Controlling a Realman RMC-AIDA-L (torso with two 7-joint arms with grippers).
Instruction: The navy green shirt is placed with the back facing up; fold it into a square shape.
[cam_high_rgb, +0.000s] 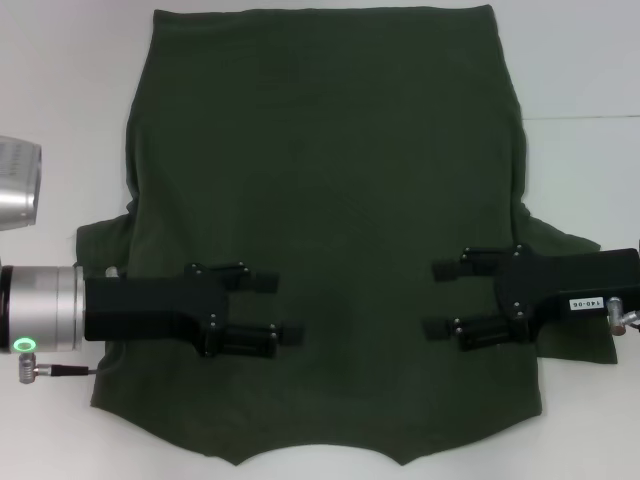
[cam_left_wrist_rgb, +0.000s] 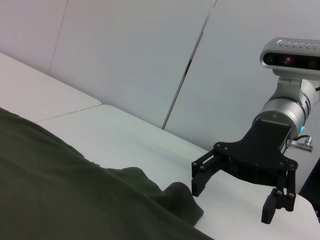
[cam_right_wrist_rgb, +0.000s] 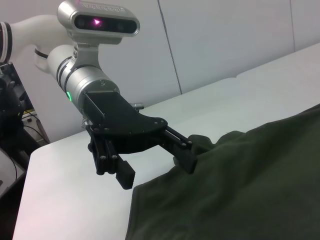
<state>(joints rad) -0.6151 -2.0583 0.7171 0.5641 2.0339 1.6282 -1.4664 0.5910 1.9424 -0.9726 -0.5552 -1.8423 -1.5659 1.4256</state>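
Shirt (cam_high_rgb: 330, 230) spread flat, filling counter (cam_high_rgb: 580, 60); left pincer (cam_high_rgb: 275, 311) at 8 o'clock, right pincer (cam_high_rgb: 438, 298) at 4, both wide, empty, poised over its body for fold

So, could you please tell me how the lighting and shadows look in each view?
Head view: even, soft light, the navy green shirt dark with faint folds, barely any shadow under the left gripper or right gripper. Left wrist view: diffuse light on the white table. Right wrist view: a green light glows on the left arm.
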